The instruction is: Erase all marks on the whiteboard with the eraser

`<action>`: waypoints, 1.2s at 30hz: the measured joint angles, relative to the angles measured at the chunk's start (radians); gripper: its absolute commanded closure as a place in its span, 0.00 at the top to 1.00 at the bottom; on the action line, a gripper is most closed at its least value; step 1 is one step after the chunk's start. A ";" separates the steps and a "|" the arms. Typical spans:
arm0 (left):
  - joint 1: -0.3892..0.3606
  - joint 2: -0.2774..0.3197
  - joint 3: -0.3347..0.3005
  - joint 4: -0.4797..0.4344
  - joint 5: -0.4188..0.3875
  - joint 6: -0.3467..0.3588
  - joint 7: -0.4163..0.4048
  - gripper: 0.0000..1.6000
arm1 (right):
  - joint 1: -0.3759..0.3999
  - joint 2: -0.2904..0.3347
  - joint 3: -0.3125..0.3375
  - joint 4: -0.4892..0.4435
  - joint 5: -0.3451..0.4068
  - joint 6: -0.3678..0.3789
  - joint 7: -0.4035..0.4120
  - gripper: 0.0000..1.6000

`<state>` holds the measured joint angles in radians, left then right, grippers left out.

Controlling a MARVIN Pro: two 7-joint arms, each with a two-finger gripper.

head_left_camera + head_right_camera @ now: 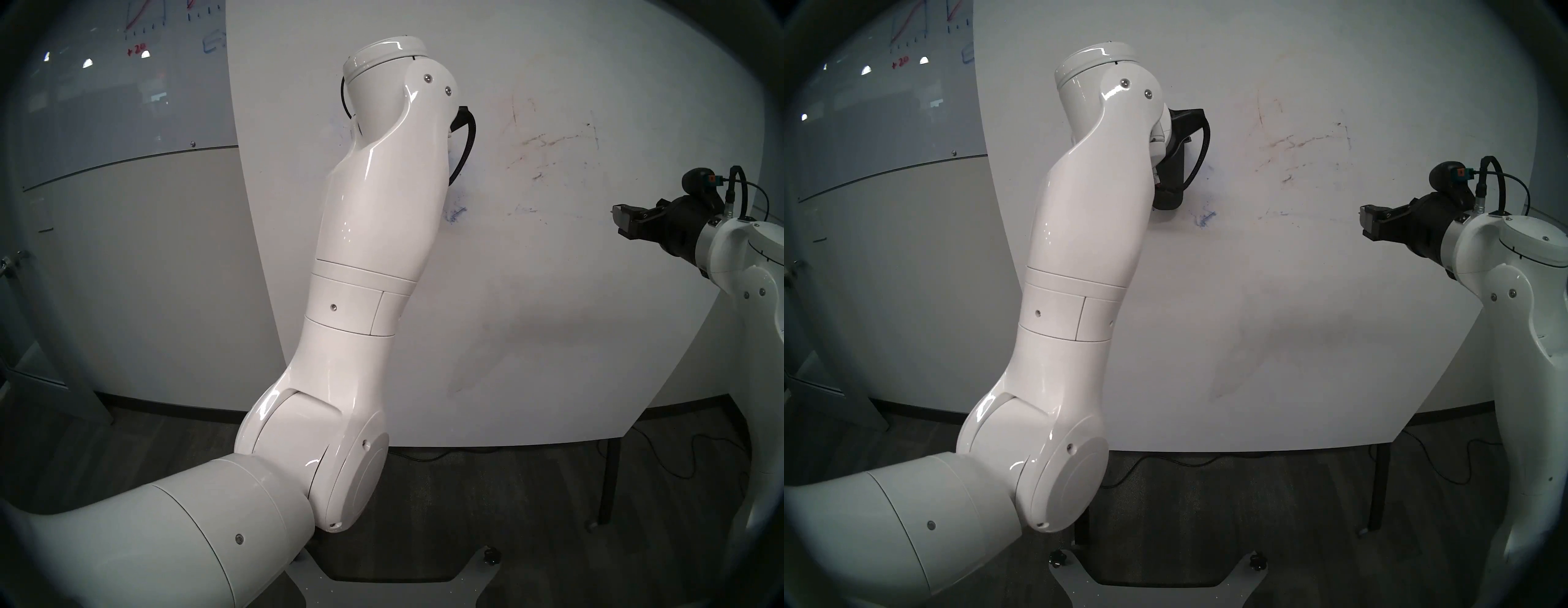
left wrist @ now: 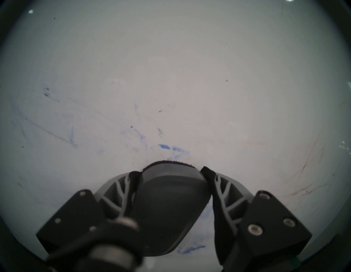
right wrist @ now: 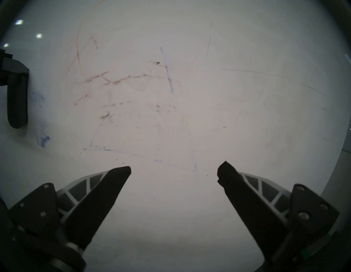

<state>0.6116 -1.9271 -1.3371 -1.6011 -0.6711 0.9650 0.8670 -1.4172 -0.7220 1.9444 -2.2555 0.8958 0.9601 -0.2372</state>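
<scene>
The whiteboard (image 1: 551,318) stands upright before me. My left gripper (image 2: 171,171) is shut on the dark grey eraser (image 2: 167,199), which presses flat against the board at its upper left (image 1: 1172,178). Blue marks (image 2: 173,148) smear the board just past the eraser's tip, and another blue smudge (image 1: 1206,218) lies below it. Faint brownish streaks (image 1: 1293,142) cross the board's middle, also plain in the right wrist view (image 3: 117,81). My right gripper (image 3: 174,167) hangs open and empty, a little off the board's right part (image 1: 623,223). In the head left view my forearm hides the eraser.
A glossy grey glass board (image 1: 106,85) with red and blue graph scribbles hangs on the wall at the far left. A black stand leg (image 1: 609,479) and cables on the floor lie under the whiteboard's right end. My base plate (image 1: 1153,590) sits below.
</scene>
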 measured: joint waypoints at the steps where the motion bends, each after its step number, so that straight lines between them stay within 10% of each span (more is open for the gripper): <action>1: -0.005 0.000 -0.001 0.006 0.000 0.000 0.000 0.00 | 0.000 0.000 0.000 0.000 0.000 0.000 0.000 1.00; 30: -0.076 0.004 0.029 0.043 0.025 0.002 -0.003 0.00 | 0.000 0.000 0.000 0.000 0.000 0.000 0.000 1.00; 36: -0.076 0.009 0.046 0.024 0.038 0.001 -0.003 0.46 | 0.000 0.000 0.000 0.000 0.000 0.000 0.000 1.00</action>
<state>0.5358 -1.9182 -1.2916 -1.5767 -0.6328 0.9660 0.8638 -1.4172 -0.7220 1.9443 -2.2555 0.8957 0.9601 -0.2372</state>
